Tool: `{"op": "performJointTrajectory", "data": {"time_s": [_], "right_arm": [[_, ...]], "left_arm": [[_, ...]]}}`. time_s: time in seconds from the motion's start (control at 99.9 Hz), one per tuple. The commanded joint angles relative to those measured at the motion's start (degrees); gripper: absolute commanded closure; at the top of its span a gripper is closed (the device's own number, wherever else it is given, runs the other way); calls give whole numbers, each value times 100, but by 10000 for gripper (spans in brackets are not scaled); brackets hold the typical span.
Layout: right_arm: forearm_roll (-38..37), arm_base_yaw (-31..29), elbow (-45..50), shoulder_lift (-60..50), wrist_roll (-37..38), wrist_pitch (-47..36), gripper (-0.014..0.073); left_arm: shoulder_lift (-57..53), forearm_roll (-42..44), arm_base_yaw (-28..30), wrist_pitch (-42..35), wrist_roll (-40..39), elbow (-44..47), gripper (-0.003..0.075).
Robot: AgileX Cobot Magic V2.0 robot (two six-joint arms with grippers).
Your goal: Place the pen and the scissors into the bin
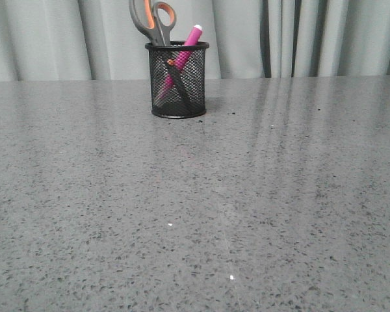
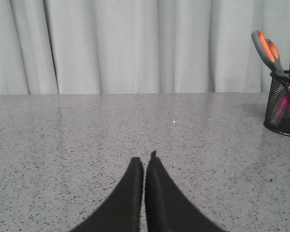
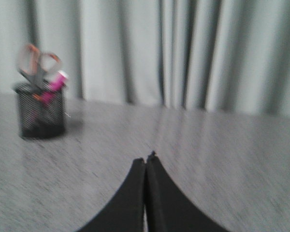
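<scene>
Both arms sit low over the grey speckled table (image 1: 260, 214). The left gripper (image 2: 145, 164) has its fingers pressed together on nothing, and the right gripper (image 3: 145, 162) is likewise pinched closed and empty. Well beyond both pairs of fingertips, towards the far edge of the table, stands the bin (image 1: 177, 81), ahead of the left gripper and off to its right, and ahead of the right gripper and off to its left. Inside it the scissors (image 1: 153, 21) stand blades down, handles sticking out above the rim, and the pen (image 1: 184, 55) leans across them. Pale curtains (image 1: 312, 36) hang behind.
</scene>
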Motion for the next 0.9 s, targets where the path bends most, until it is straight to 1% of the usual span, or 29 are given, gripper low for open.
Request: {"op": "performJointTrajectory", "data": {"time_s": [0.0, 0.08, 0.18, 0.22, 0.34, 0.89], "right_arm": [[-232, -416, -39, -136, 81, -143, 662], [-296, -620, 101, -492, 81, 64, 662], [-307, -650, 389, -777, 81, 47, 662], [-371, -650, 365, -777, 81, 406, 662], [-702, -650, 379, -777, 81, 318, 662], [-701, -650, 368, -777, 81, 269, 662]], "left_arm": [[-186, -49, -32, -462, -56, 247, 739], [-186, -49, -32, -462, -56, 247, 739], [-186, -49, -32, -462, -56, 247, 739], [-186, -49, -32, -462, -56, 247, 739], [-177, -49, -32, -462, -56, 247, 739], [-177, -49, -32, -462, -56, 247, 739]]}}
